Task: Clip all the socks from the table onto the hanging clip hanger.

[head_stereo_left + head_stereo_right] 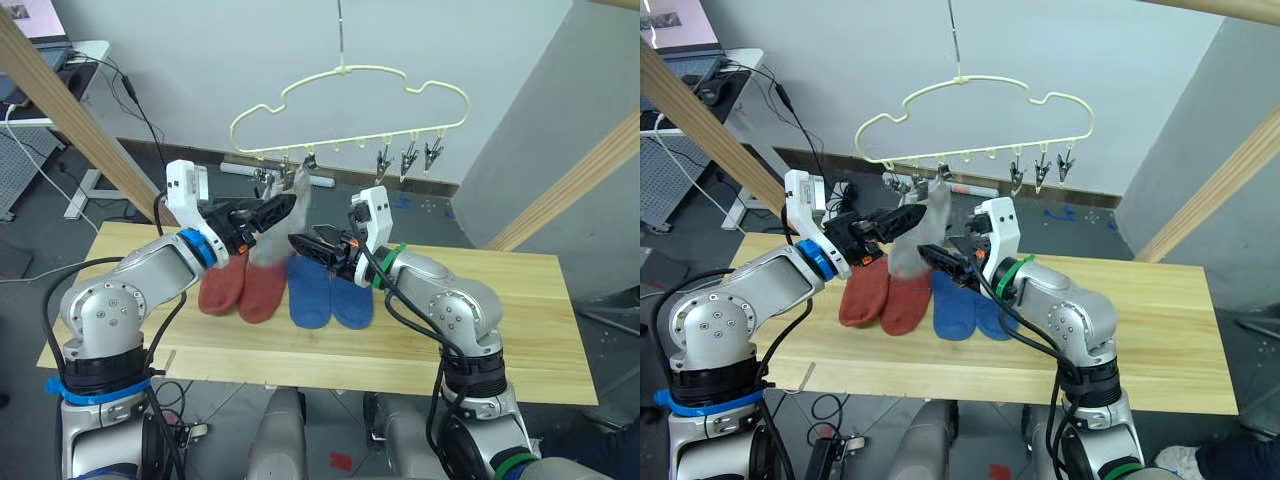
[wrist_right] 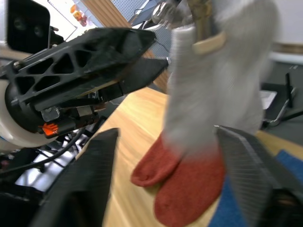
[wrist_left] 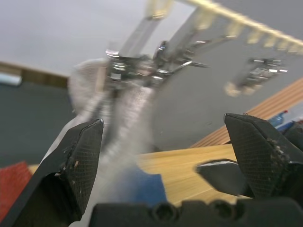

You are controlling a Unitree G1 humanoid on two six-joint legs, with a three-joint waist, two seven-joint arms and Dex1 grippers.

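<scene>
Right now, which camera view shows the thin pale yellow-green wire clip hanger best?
The left eye view: the whole pale yellow-green wire clip hanger shows there, with hook and row of clips. The right eye view matches it. The left wrist view shows some clips close up; the right wrist view, one clip on a light grey sock.

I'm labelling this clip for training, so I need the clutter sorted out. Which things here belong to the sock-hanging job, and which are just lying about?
Part of the job:
grey sock hanging from a clip
rust-red socks
blue socks
clip hanger
table
left gripper, open
right gripper, open

Just lying about:
wooden poles
white desk
floor cables
</scene>
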